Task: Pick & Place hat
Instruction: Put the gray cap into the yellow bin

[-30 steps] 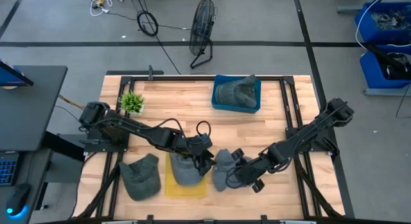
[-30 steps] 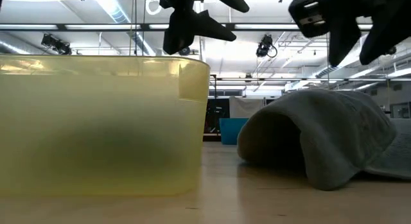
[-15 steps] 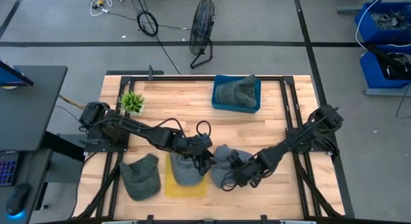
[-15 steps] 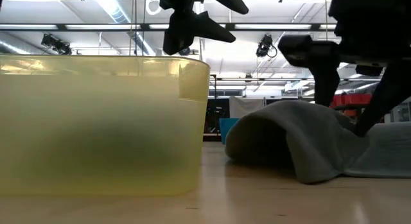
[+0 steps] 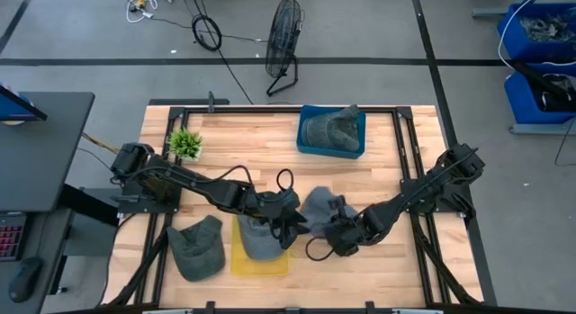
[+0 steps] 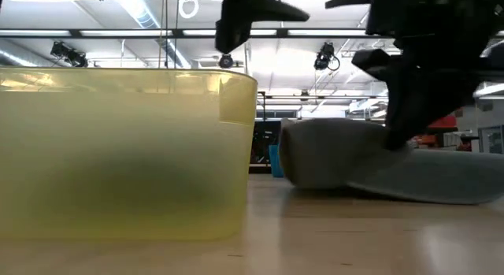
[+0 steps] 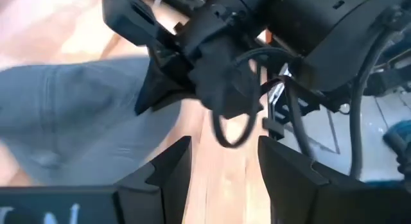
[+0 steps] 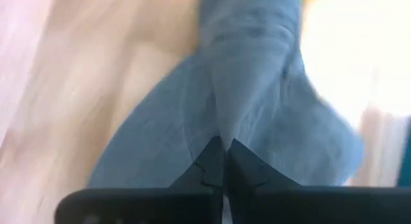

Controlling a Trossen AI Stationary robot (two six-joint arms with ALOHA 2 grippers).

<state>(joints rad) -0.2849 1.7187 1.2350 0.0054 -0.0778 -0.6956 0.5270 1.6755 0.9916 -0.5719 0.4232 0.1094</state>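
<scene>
A grey hat (image 5: 321, 207) lies on the wooden table just right of the yellow bin (image 5: 241, 263); in the low view the hat (image 6: 346, 157) is a low mound. My right gripper (image 5: 328, 233) is shut on its near side, seen closely in the right wrist view (image 8: 223, 161). My left gripper (image 5: 292, 226) hovers open over the bin's right rim, beside the hat (image 7: 70, 121), touching nothing. A second grey hat (image 5: 261, 240) sits inside the yellow bin. My right gripper pinches a raised fold of the hat's cloth (image 8: 222, 131) between its two shut fingers, at the hat's near edge. The fingers slant down from the table's near right. The hat rests on the table, and its cloth puckers toward the fingertips.
Another grey hat (image 5: 196, 247) lies on the table left of the yellow bin. A blue bin (image 5: 331, 148) holding a hat stands at the far centre, a small green plant (image 5: 185, 141) at the far left. The yellow bin's wall (image 6: 118, 149) fills the low view's left.
My right gripper has moved toward the table's left, down onto the hat, and shut on its cloth. The hat has shifted toward the far edge and its dome has flattened. My left gripper has edged slightly toward the right and stays open.
</scene>
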